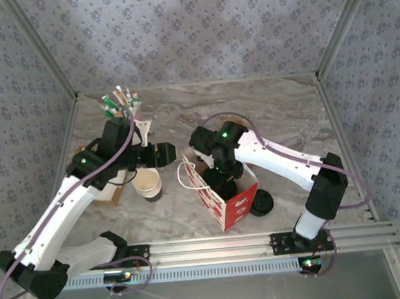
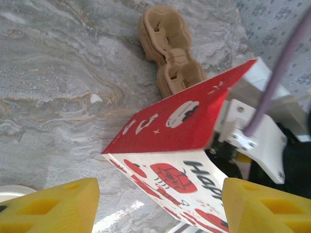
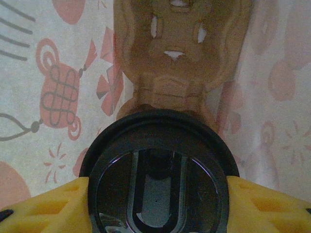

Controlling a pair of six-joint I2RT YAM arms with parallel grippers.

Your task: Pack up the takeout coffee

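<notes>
Right wrist camera reveals the right gripper (image 3: 158, 206) pinching the takeout coffee (image 3: 158, 165) inside the bag (image 3: 53, 77); left gripper (image 2: 160, 204) spread, empty.

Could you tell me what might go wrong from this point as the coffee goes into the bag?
1. The right hand holds the takeout coffee by its black lid over the cardboard carrier inside the paper bag. If it is lowered off-centre, the cup may miss a well and tip.
2. The left hand is open and apart from the bag, so withdrawing the right hand could drag or topple it.
</notes>
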